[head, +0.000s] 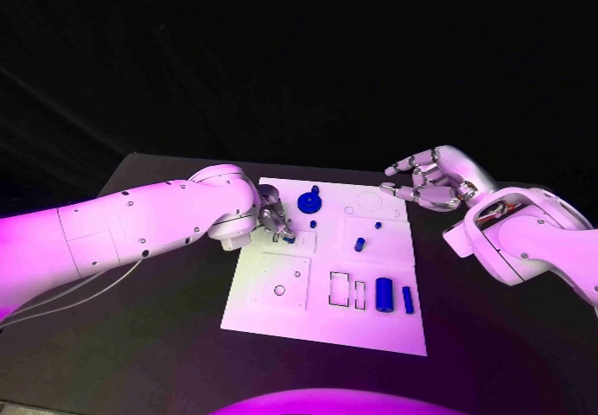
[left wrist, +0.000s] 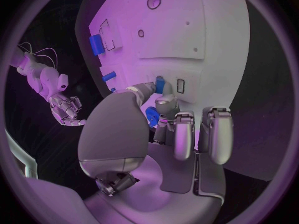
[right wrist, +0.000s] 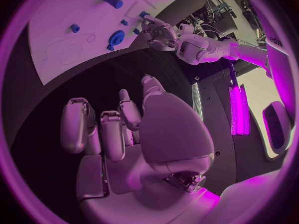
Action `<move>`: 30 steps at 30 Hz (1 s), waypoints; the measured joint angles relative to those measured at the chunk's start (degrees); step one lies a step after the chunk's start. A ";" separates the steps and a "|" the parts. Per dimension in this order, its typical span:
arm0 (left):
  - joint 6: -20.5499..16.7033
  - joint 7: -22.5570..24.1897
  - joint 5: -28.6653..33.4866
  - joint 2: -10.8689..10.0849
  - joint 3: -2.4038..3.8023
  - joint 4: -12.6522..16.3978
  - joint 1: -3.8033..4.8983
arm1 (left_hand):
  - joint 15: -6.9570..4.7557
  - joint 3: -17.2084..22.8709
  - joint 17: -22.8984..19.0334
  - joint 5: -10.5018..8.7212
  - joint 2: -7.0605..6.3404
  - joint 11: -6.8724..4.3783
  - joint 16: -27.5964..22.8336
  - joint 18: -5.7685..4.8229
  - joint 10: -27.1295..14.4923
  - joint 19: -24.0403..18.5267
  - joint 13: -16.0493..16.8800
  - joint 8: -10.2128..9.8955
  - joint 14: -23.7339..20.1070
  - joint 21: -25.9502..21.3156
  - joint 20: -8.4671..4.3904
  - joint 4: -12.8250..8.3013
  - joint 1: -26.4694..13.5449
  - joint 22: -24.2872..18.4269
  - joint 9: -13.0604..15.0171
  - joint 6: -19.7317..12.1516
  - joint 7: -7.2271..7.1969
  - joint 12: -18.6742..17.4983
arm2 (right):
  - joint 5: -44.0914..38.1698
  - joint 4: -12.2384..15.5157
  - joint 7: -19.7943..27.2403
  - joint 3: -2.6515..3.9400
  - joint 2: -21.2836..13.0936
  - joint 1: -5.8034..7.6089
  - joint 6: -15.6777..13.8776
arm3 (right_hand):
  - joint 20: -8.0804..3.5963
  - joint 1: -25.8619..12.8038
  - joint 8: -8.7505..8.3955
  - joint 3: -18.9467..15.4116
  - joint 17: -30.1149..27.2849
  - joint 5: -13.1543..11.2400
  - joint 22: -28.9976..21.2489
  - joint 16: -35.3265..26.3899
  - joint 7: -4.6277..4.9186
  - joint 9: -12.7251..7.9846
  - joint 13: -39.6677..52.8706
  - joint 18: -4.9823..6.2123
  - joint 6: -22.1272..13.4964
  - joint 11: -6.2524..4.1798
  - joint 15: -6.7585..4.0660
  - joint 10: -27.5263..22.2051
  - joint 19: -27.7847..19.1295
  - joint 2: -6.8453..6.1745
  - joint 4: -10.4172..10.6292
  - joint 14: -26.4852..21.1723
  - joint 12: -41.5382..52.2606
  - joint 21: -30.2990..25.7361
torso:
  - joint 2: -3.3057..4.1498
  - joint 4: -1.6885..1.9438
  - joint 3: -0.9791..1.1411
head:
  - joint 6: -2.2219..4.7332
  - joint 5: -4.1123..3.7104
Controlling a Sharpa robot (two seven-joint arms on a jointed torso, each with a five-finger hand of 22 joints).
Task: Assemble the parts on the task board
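The white task board [head: 293,316] lies in the middle of the black table. My left hand [head: 276,218] is over its far left part; its thumb and a finger pinch a small blue part [left wrist: 160,84] above the board's surface. A second bit of blue [left wrist: 152,117] shows in the gap under the thumb; I cannot tell what it is. A round blue part [head: 309,204] stands just beyond that hand. My right hand [head: 430,180] hovers off the board's far right corner, fingers loosely bent and apart, holding nothing.
More blue parts are on the board: a tiny one [head: 313,223], a short peg [head: 360,245], a thick cylinder [head: 384,296] and a thin bar [head: 408,299] near the right edge. Outlined slots [head: 339,289] and a square recess [head: 281,285] lie on the near half.
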 measured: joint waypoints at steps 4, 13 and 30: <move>0.20 -0.15 0.08 0.00 0.00 0.00 0.00 | -0.21 0.73 0.00 -0.02 0.21 -0.19 0.00 0.00 0.21 0.12 0.26 0.27 -0.19 0.00 -0.12 -0.73 -0.77 0.00 0.00 0.00 0.00 0.00 | 0.01 -0.04 0.01 0.00 0.01 -0.01 0.00 | 0.00 0.00 0.00 0.00 0.00 0.00 0.00 0.00 0.00 0.00 0.00 0.00 0.00 0.00 0.00 0.00 0.00 0.00 0.00 0.00 0.00 0.00 | 0.01 -0.01 -0.01 | -0.08 0.03; 0.59 -0.46 0.23 -0.01 0.02 0.01 0.01 | -0.46 1.75 0.05 -0.16 -0.12 -0.51 0.00 0.00 0.71 -0.01 0.51 0.88 -0.02 0.00 -0.43 -1.44 -1.91 0.00 0.00 0.00 0.00 0.38 | 0.03 -0.13 0.02 0.00 0.05 -0.04 -0.01 | 0.00 0.00 0.00 0.00 -0.01 0.00 -0.01 0.00 0.00 0.01 0.00 0.00 0.00 0.00 0.00 0.00 0.00 0.00 0.00 0.00 0.00 0.00 | 0.01 -0.01 0.02 | -0.31 0.05; 0.70 -0.96 0.24 0.51 -0.02 -0.30 -0.02 | -1.04 2.85 0.03 0.03 -0.02 -0.84 0.00 0.01 1.44 0.20 1.67 1.84 -0.17 0.22 -0.64 -1.90 -4.66 -0.01 6.34 0.31 -0.73 1.82 | 0.06 -0.30 0.02 0.00 0.19 -0.11 0.00 | 0.00 0.00 0.00 0.00 -0.01 0.00 -0.02 0.00 0.00 0.01 0.00 0.00 0.00 0.00 0.00 0.00 0.00 0.00 0.00 0.00 0.00 0.00 | -0.01 -0.02 0.03 | -0.54 0.12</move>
